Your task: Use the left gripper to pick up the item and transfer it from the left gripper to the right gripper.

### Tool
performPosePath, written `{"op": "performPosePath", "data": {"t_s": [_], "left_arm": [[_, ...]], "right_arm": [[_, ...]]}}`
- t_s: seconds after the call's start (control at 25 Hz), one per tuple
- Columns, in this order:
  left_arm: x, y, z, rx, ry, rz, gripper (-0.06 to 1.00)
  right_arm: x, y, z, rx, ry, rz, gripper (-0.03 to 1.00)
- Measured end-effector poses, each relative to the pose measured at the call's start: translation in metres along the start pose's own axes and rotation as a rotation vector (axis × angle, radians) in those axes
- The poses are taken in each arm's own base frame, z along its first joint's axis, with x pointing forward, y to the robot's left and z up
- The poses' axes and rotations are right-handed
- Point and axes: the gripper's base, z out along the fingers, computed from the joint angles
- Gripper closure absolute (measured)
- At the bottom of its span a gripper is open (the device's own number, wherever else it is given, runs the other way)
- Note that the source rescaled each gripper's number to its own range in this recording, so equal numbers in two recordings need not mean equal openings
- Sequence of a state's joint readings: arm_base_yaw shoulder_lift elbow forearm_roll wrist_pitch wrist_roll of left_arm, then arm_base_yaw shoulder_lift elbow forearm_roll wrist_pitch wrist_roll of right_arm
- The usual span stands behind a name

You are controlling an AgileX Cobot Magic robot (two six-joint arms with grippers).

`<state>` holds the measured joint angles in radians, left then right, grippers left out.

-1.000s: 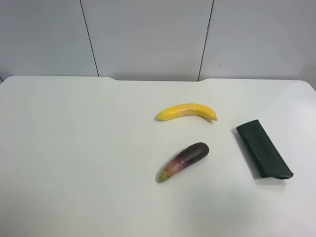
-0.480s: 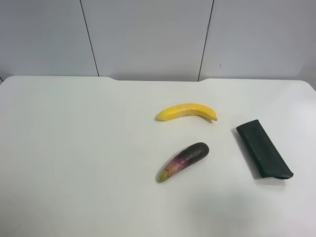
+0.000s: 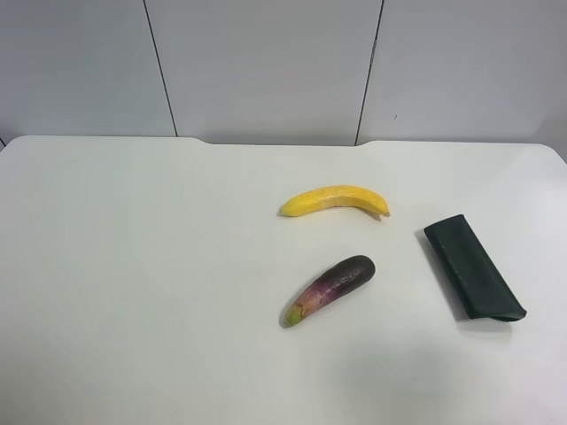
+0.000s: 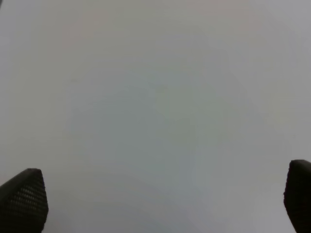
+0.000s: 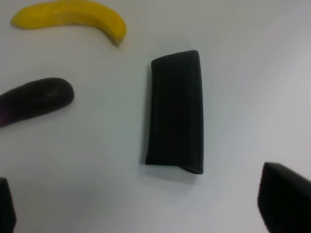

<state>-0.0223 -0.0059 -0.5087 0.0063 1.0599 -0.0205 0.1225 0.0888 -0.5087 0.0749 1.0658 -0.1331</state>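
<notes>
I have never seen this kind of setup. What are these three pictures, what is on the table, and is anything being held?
This is a two-armed robot; each arm ends in a claw with a camera at its wrist. The wide picture comes from a high camera and shows a white table with a yellow banana, a purple eggplant and a dark flat case. The right wrist picture looks down on the same three things, its claw open. The left wrist picture shows only bare table between the open left claw's fingertips. Nothing is held.

Picture edges cut both grippers to fingertips (image 4: pixel 22 199) and (image 5: pixel 286 199); the eggplant (image 5: pixel 34 101) runs off at nine o'clock, the banana (image 5: pixel 68 14) at twelve.
</notes>
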Motion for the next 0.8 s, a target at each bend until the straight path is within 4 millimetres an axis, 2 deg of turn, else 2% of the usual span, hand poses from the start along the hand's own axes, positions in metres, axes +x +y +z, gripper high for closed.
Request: {"op": "performPosePath", "data": {"t_s": [0.24, 0.8], "left_arm": [[0.0, 0.0, 0.0, -0.049, -0.001, -0.024, -0.05], [0.0, -0.001, 0.0, -0.085, -0.001, -0.042, -0.05]], "right_arm": [[0.007, 0.001, -0.012, 0.009, -0.091, -0.006, -0.03], [0.007, 0.002, -0.012, 0.002, -0.094, -0.004, -0.03]]}}
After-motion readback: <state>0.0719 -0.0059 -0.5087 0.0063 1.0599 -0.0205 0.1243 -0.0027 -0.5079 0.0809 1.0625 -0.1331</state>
